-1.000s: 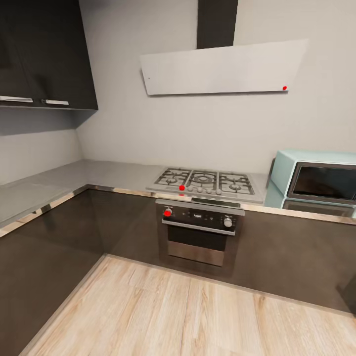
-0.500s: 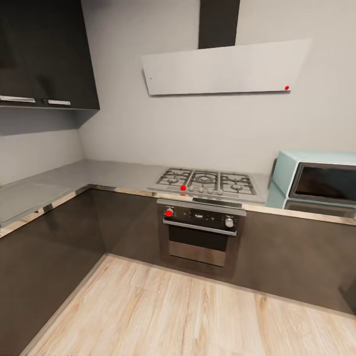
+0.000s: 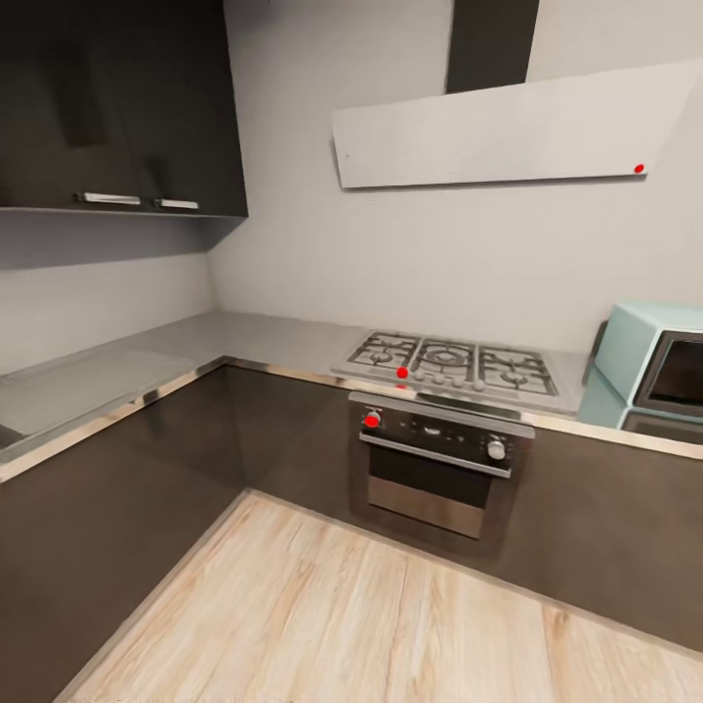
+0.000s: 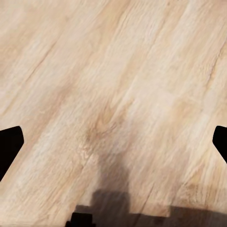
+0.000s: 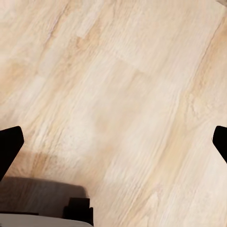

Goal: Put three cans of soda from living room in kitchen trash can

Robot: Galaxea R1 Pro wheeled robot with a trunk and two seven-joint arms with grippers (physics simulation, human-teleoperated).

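Observation:
I am in the kitchen, facing a steel gas stove [image 3: 449, 363] with its oven [image 3: 435, 467] set into dark cabinets. The cans of soda and the tash can are out of view. In the left wrist view my left gripper [image 4: 113, 146] hangs open over light wood floor, its black fingertips [image 4: 9, 149] far apart with nothing between them. My right gripper [image 5: 113, 144] is open in the same way over the floor, fingertips [image 5: 9, 146] at the picture's edges.
A grey countertop [image 3: 244, 340] runs along the left wall and the back wall in an L. Dark upper cabinets [image 3: 117, 98] hang at the left, and a white slanted hood [image 3: 508, 132] is above the stove. A pale teal microwave [image 3: 649, 376] stands at the right. Wood floor [image 3: 342, 615] lies in front of me.
The whole head view has shifted: stove, hood and microwave sit further right in the picture and more of the left cabinets shows. The camera has moved, not the things.

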